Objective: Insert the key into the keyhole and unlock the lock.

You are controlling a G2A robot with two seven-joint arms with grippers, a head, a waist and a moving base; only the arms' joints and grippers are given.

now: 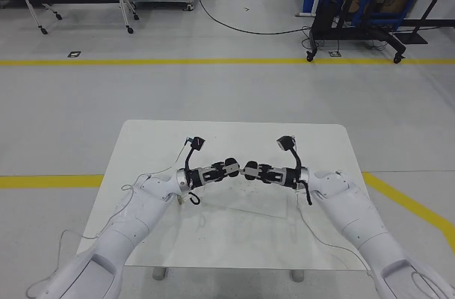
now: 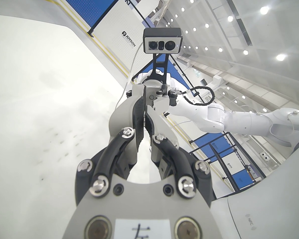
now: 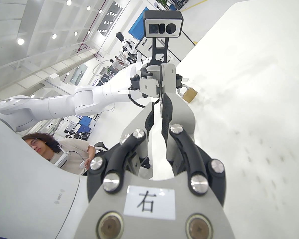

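My left fingers [image 2: 139,108] are pressed together and right fingers [image 3: 168,110] are slightly open, nose to nose. Lock [image 3: 190,94] sits loose on the table [image 3: 251,75], so it'll probably skid when poked.

lock [image 3: 190,95]: brassy metal, dull sheen | table [image 3: 251,75]: matt, smooth, scuffed

From my station I saw the white table [image 1: 234,138], its top marked with faint dark scuffs [image 2: 62,138]. On the floor, one yellow line [image 1: 137,61] ran across at twelve o'clock of the table and another [image 1: 40,181] at nine. A black wheeled frame [image 1: 361,34] stood at one o'clock, a black cable [image 1: 242,30] lay at twelve, and caster legs [image 1: 127,21] stood at eleven.
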